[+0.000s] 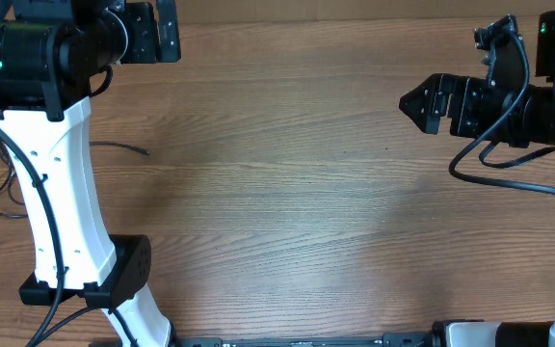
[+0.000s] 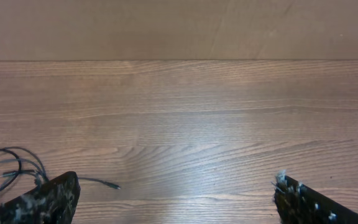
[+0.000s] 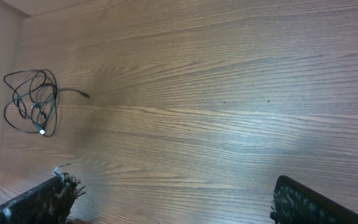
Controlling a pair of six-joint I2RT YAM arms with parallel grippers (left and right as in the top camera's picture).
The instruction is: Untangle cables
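Item under inspection: a bundle of thin black flexible cables [image 3: 32,103], lying in a loose tangle of overlapping loops on the brown wood-grain table [image 1: 287,193]. The bundle sits at the left side of the table. In the overhead view it is partly hidden behind the white link of the left arm [image 1: 51,193]. One single strand leads out of the tangle toward the table's middle and ends in a small dark plug [image 3: 86,95], flat on the wood. A pale plug tip [image 3: 41,131] shows at the lower edge of the loops; the other ends cannot be made out.

Left gripper [image 2: 177,182]: fingers spread wide, nothing between them. It hangs above the table, the cables just beside its left finger [image 2: 48,199] in the wrist view and not touched.

Right gripper [image 3: 171,182]: fingers likewise set wide apart, holding nothing. It stands over the right side of the table, well apart from the bundle.
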